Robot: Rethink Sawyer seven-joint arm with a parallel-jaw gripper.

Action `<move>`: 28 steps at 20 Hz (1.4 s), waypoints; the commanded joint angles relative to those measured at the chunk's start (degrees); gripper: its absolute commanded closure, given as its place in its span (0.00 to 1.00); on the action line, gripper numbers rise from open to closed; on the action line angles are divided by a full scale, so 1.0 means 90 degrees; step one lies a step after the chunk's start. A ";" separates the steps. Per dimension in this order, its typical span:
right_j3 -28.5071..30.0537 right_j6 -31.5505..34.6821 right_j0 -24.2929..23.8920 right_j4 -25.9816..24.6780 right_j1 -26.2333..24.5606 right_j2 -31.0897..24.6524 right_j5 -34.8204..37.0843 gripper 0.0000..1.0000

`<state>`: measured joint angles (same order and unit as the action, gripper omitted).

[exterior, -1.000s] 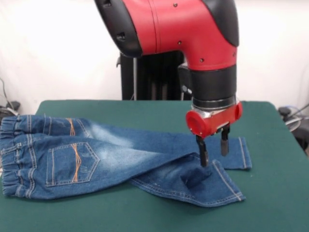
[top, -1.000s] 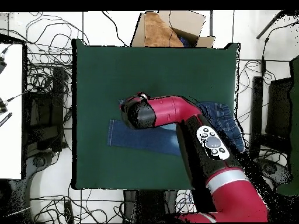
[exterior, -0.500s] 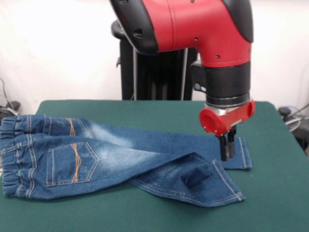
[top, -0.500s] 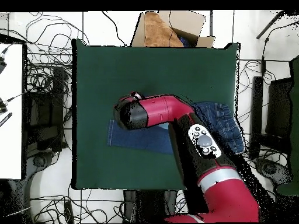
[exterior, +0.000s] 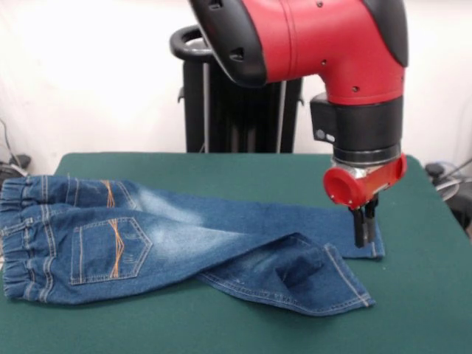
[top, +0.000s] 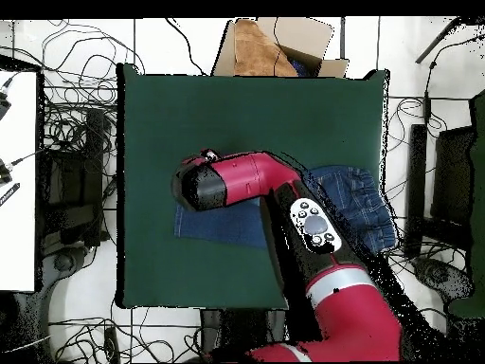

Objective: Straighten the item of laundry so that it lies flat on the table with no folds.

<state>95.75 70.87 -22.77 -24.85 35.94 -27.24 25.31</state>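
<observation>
The item of laundry (exterior: 169,236), a small pair of blue jeans, lies across the green table (exterior: 221,166) with its waistband at the left. Its near leg is folded over on itself at the right and lies partly across the far leg. My gripper (exterior: 362,234) hangs over the far leg's hem at the right, its fingers (exterior: 359,228) pressed together and their tips at the cloth. No fabric is lifted. In the overhead view the red arm (top: 237,180) covers the gripper and much of the jeans (top: 355,194).
An open cardboard box (top: 275,47) sits just past the table's (top: 237,114) top edge. A white surface (top: 17,180) stands off the left side. Cables lie on the floor all around.
My gripper has moved from over the folded near leg toward the far leg's hem. Its fingers went from spread apart to together. The jeans have not moved.
</observation>
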 commanded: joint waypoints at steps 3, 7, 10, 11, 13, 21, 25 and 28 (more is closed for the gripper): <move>-0.0583 0.0719 0.0579 -0.0755 -0.0341 0.0936 0.0096 1.00; -0.0744 0.0761 0.0751 -0.0896 -0.0399 0.1135 0.0109 1.00; -0.0821 0.0779 0.0836 -0.0989 -0.0526 0.1270 0.0140 1.00; -0.0860 0.0775 0.0870 -0.1019 -0.0591 0.1321 0.0185 1.00; -0.0948 0.0743 0.0903 -0.1038 -0.0771 0.1397 0.0287 1.00; -0.1030 0.0491 0.0621 -0.0920 -0.1436 0.1255 0.0067 1.00; -0.1158 0.0426 0.0590 -0.0925 -0.1741 0.1286 0.0099 1.00; -0.1203 0.0335 0.0491 -0.0949 -0.1966 0.1209 0.0006 1.00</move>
<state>87.73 70.87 -17.40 -31.07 24.60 -16.93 25.29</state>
